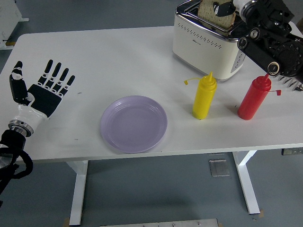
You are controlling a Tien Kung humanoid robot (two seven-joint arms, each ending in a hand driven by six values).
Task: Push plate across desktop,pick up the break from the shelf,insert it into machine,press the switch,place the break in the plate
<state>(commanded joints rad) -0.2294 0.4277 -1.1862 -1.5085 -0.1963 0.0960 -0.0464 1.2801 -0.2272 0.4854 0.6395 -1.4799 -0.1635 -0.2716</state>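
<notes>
A slice of bread (207,12) stands low in a slot of the cream toaster (206,40) at the table's back right. My right hand (223,7) reaches in from the top right, and its fingers pinch the top edge of the bread. A lilac plate (134,124) lies empty near the front middle of the table. My left hand (45,90) is held above the table's left edge with its fingers spread, holding nothing.
A yellow squeeze bottle (204,97) and a red squeeze bottle (254,98) stand in front of the toaster, right of the plate. The white tines of a rack (289,84) show under my right forearm at the right edge.
</notes>
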